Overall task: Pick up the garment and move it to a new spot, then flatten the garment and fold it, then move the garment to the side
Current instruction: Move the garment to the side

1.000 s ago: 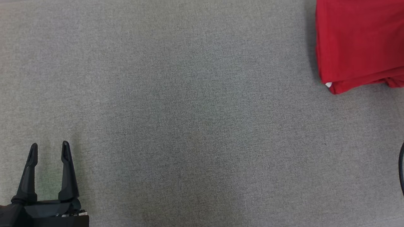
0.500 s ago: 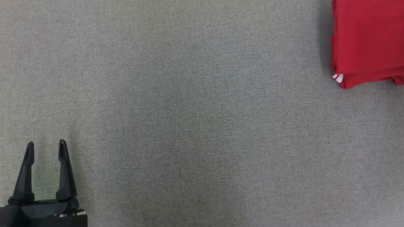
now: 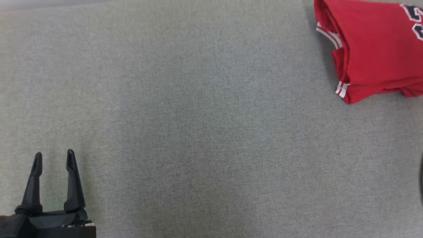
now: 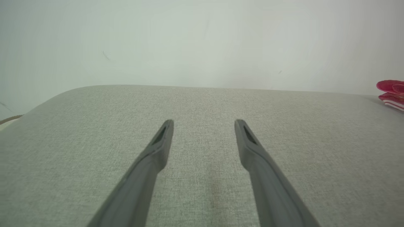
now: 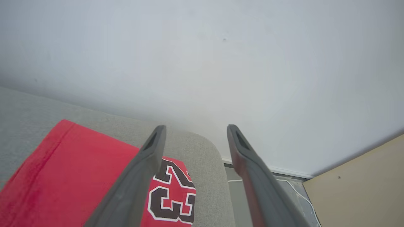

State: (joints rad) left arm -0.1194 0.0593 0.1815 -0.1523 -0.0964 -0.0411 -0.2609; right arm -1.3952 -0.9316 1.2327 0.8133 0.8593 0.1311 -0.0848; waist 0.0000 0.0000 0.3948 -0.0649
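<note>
Jaws on the left gripper [image 3: 54, 155] stand wide apart with nothing between them, low at the near left of the grey cushion [image 3: 198, 125] and well apart from the work. Across the middle the cushion is bare fabric. The garment [image 3: 373, 49], a red jersey folded into a flat stack, lies at the far right of the cushion. Its white striped trim [image 3: 341, 89] and layered edges face left, and the number print [image 5: 172, 197] lies at the far right end. The right gripper [image 5: 196, 127] hangs just above that end, fingers spread wide and gripping nothing, aimed past the cushion's rounded corner toward the wall [image 5: 221, 63]. The main risk, as I judge it, is that corner. The numbered end sits close to the edge with the floor [image 5: 363, 179] below, so a sideways brush from the gripper could slide the stack over. One of its fingers could also catch the top layer as it lifts and peel the fold open, more so where the near hem already looks rumpled. The stack seems to run longest from its trimmed left edge to its numbered right end, slightly skewed to the cushion, though the head view crops it, so I cannot be sure.
</note>
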